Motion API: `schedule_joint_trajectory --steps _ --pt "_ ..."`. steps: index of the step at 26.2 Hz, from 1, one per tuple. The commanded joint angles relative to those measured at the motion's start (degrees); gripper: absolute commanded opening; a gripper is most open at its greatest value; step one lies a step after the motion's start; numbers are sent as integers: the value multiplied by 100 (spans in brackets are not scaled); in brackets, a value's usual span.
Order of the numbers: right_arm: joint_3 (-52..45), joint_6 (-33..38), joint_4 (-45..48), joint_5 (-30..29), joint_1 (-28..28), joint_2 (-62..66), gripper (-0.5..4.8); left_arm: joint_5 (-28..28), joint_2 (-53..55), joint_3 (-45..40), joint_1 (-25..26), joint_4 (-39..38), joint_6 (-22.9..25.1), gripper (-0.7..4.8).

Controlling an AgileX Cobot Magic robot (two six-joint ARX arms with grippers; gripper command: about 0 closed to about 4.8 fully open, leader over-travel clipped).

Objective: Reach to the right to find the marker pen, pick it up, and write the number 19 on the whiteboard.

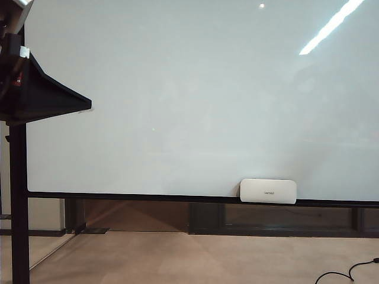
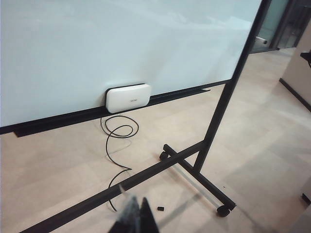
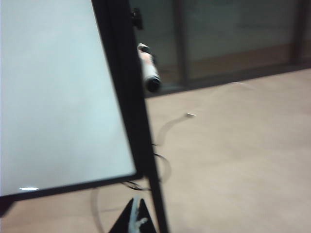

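Marker pen (image 3: 149,74) shows only in the right wrist view: a white barrel with a dark cap, blurred, sitting just past the black upright of the whiteboard (image 3: 58,97) frame, on the side away from the white surface. Its long axis runs along the upright, the dark capped end towards the floor. Whether it hangs on a clip or is held some other way I cannot tell.

From the right pincer (image 3: 136,221) the pen lies ahead and well apart, across the frame upright, so I judge the right arm to be the nearer one and the reach has to go round the board's edge. The right pincer's tips sit pressed together on nothing. The left pincer (image 2: 135,218) hangs above the floor near the stand's foot bar, looking at the board's lower rail; its dark tips look closed, but they are blurred and I cannot tell for sure. One pincer appears in the exterior view.

No number is on the board yet; the white surface is blank.

A white eraser block (image 1: 267,190) rests on the board's lower rail, towards its right end, with small grey lettering too faint to read. A black cable (image 2: 119,145) coils on the floor below it.
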Motion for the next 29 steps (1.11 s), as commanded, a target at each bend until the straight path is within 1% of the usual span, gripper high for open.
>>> schedule_joint_trajectory --steps 1,4,7,9,10,11,12,15,16,17,18,19,20,21,24,25,26,28,29 --pt "763 535 48 -697 11 498 0 -129 -20 28 -90 98 -103 -5" --pt "1344 776 33 -872 28 944 0 -227 -17 28 -90 96 -98 -5" --pt "1893 793 -295 -981 92 1327 0 -232 -17 28 -90 90 -103 -5" --pt "2184 782 -356 -1143 153 1519 1 -249 -17 28 -90 92 -105 -5" --pt "2282 780 -348 -1169 164 1604 8 -282 -17 28 -90 90 -142 -5" --pt "2369 780 -330 -1161 197 1663 33 -280 -17 28 -90 85 -181 -5" --pt "2457 769 -334 -1091 243 1679 64 -280 -17 28 -90 81 -225 -5" --pt "2529 627 -291 -555 334 1764 70 -278 -17 28 -87 74 -317 -5" --pt "2529 531 -264 -479 374 1764 70 -278 -17 28 -87 72 -319 -5" --pt "2529 365 -243 -417 389 1803 82 -278 -17 31 -90 55 -319 -5" --pt "2529 201 -186 -380 450 1812 114 -278 -17 28 -87 50 -319 -5" --pt "2527 7 -192 -258 494 1825 129 -280 -17 28 -87 50 -317 -5" --pt "2524 -116 -205 -131 525 1825 131 -280 -17 28 -87 50 -317 -5" --pt "2520 -254 -203 -83 551 1825 153 -280 -17 28 -87 31 -317 -5" --pt "2522 -214 -181 0 564 1823 157 -356 -15 28 -87 -120 -284 -5" --pt "2522 -74 -146 105 584 1823 155 -369 -15 28 -87 -155 -251 -5" --pt "2522 28 -142 330 603 1823 151 -387 -13 28 -87 -173 -225 -5" --pt "2522 26 -146 616 636 1823 153 -385 -13 28 -87 -192 -221 -5" --pt "2522 0 -131 664 656 1823 153 -385 -13 28 -87 -208 -212 -5"
